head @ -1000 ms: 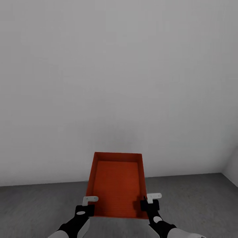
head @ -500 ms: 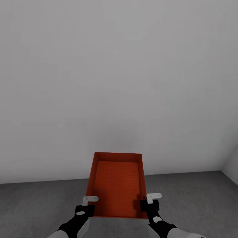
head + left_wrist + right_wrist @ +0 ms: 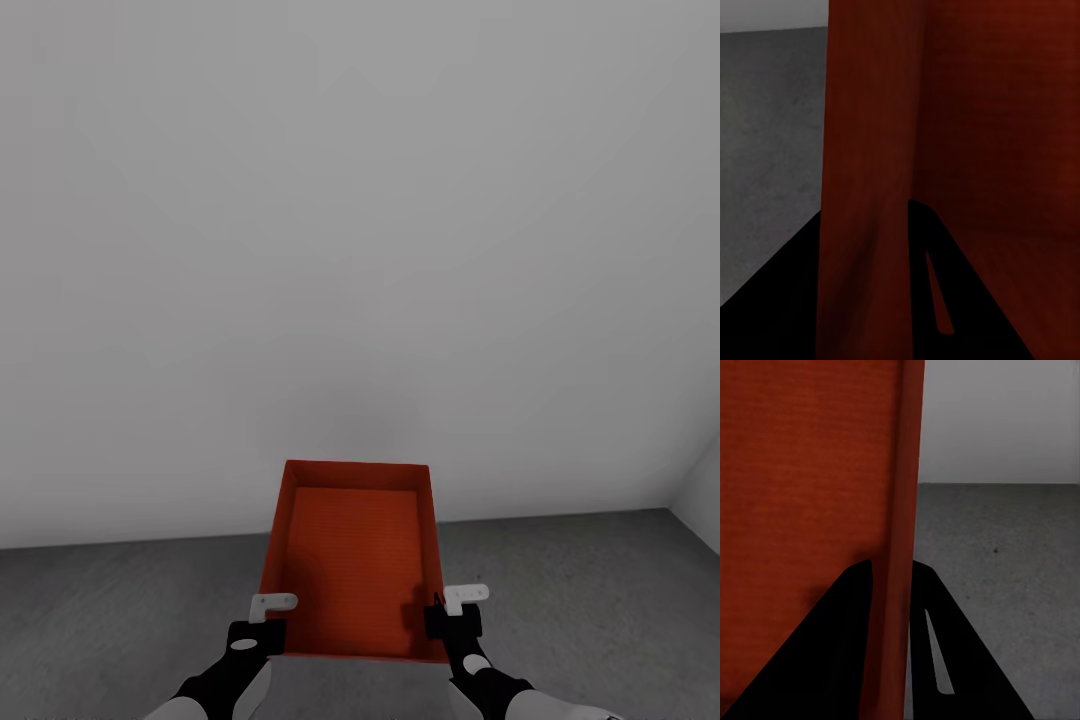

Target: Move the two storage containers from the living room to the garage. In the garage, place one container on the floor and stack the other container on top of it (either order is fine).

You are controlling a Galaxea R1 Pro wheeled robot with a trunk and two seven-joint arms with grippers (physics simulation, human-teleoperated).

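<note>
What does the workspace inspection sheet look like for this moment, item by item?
Surface: grey mottled concrete floor, bare where visible.
Job's things: one orange-red open-top container, empty, held out in front of the robot; whether it touches the floor cannot be told.
Clutter: nothing seen.
Grippers: left gripper clamps the container's left wall near the close corner; right gripper clamps the right wall, a finger on each side of the wall.
Cables: nothing seen.
Surroundings: plain grey-white wall straight ahead, meeting another wall at the far right.
</note>
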